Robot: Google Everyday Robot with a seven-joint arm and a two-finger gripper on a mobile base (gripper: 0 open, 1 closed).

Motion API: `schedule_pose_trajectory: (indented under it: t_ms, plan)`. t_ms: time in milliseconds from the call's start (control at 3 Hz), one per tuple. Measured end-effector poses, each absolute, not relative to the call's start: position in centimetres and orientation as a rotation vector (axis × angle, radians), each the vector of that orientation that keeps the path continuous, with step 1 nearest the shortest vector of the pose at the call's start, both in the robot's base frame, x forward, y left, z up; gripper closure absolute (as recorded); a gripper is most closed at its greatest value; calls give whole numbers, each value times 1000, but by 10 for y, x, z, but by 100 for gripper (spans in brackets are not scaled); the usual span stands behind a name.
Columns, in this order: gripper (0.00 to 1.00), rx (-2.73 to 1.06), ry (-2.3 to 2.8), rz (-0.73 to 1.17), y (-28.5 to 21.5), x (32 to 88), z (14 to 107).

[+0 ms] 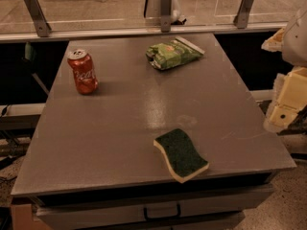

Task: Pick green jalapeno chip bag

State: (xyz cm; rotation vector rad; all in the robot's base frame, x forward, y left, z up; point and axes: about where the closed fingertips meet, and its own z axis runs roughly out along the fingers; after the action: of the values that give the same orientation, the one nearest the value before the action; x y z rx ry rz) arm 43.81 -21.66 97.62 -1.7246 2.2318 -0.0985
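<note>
The green jalapeno chip bag (173,53) lies flat on the grey table (134,114) at the far middle-right, crinkled light green with a pale sealed edge pointing right. My gripper (287,104) is at the right edge of the view, beside the table's right side and well away from the bag, to its right and nearer the camera. Only part of the arm shows.
A red soda can (83,72) stands upright at the far left. A dark-green wavy sponge (181,155) with a yellow underside lies near the front edge. A glass barrier with metal posts (166,6) runs behind the table. A drawer handle (162,212) shows below the front.
</note>
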Motion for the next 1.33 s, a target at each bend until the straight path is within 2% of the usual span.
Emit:
schedule_pose_trajectory:
  t_ms: [667,1333]
  plan:
    - [0,-1727,2187,-74,-209,451,976]
    - [0,-1644,1984,91,-164,540,951]
